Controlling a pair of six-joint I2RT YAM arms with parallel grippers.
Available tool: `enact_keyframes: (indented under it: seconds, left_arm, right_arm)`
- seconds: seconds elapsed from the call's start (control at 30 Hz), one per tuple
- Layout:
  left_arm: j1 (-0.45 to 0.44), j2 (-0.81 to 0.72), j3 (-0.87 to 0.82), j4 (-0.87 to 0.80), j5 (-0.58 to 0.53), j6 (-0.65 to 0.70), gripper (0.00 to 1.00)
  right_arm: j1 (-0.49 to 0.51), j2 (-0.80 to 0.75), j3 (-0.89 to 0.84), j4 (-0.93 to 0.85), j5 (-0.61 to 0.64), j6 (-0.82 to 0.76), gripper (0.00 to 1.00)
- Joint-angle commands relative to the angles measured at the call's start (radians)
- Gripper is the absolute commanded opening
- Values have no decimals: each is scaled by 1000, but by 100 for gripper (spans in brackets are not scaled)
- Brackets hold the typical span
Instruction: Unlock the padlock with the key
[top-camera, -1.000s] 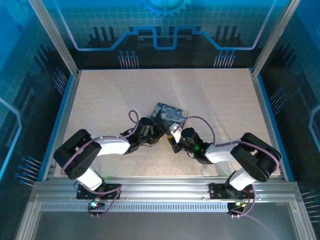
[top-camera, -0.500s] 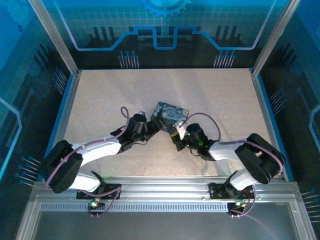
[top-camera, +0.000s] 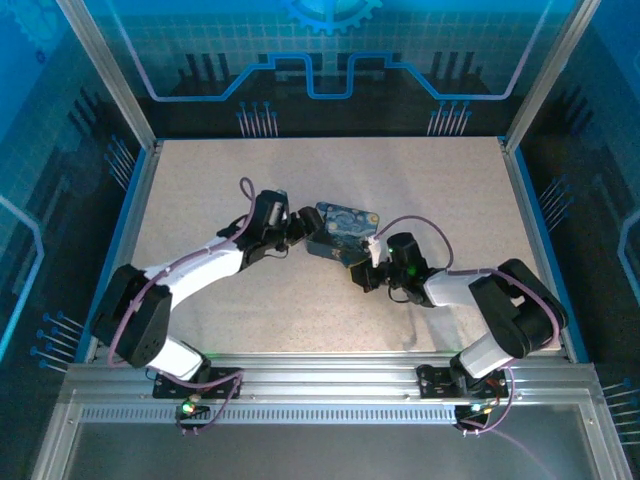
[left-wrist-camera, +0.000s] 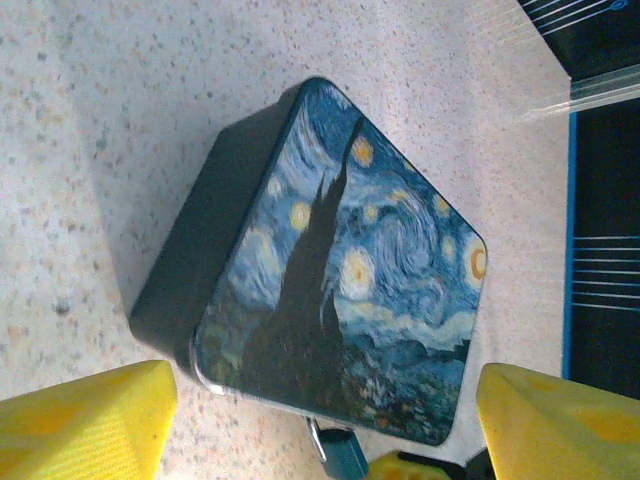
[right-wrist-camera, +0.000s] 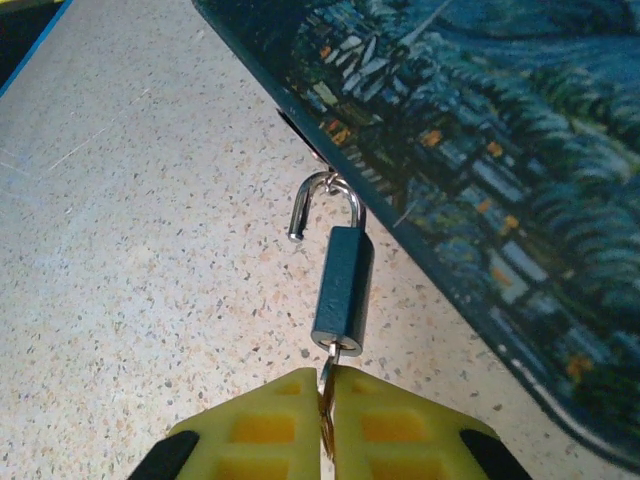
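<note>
The padlock (right-wrist-camera: 342, 285) is a small blue body hanging at the edge of the painted box (right-wrist-camera: 480, 130). Its silvery shackle (right-wrist-camera: 322, 200) has swung open: one leg hangs free, the other is hooked at the box's latch. The key (right-wrist-camera: 328, 385) sits in the keyhole, and my right gripper (right-wrist-camera: 327, 410) is shut on it between yellow fingers. My left gripper (left-wrist-camera: 320, 405) is open, its yellow fingers (left-wrist-camera: 85, 420) above and short of the box (left-wrist-camera: 340, 260), not touching it. The padlock (left-wrist-camera: 347, 455) peeks out below the box there.
From above, the box (top-camera: 345, 225) lies mid-table between the left gripper (top-camera: 298, 228) and the right gripper (top-camera: 368, 268). A raised blue-edged frame (top-camera: 128, 230) borders the speckled table. Open tabletop stretches behind and to both sides of the box.
The left arm has stretched farther and its gripper has moved up to the box's left side. The right gripper has shifted slightly right, still holding the key.
</note>
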Motion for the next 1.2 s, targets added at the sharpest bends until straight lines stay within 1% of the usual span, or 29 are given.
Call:
enact_keyframes:
  seconds: [0.0,0.13,0.23,0.33,0.43,0.53,0.67,0.83,1.07,1.17]
  left_arm:
    - [31,65,90,-79,70,113,81]
    - [38,164,213,-162,76,183,83]
    - [42,237,276,-181,113,207,84]
    - [41,287,316,-196,118,228,84]
    - [44,307,328,-206,96,239,84]
    - [45,316,320,-206,87,246,83]
    - [46,334,299,-201,105,239,80]
    - [46,313,234,-175,85,223,78]
    - [44,278,139,-139,89,186,75]
    - [44,251,89,-113,84,167,74]
  right_arm:
    - [-21,29,12,-69,-18,36,13]
    - [-28,37,19,-72,-12,33,21]
    - [-32,33,20,-77,-9,28,26]
    - [-35,10,13,-84,-2,18,29]
    - [-43,-33,-4,-76,-2,11,34]
    - [-56,-72,-12,-57,-40,10,42]
    - [-66,-71,13,-47,-101,2,47]
    - [-90,-45,60,-46,-99,-8,48]
    - [-121,65,167,-60,-137,-62,49]
    - [-136,79,189,-58,-136,-81,49]
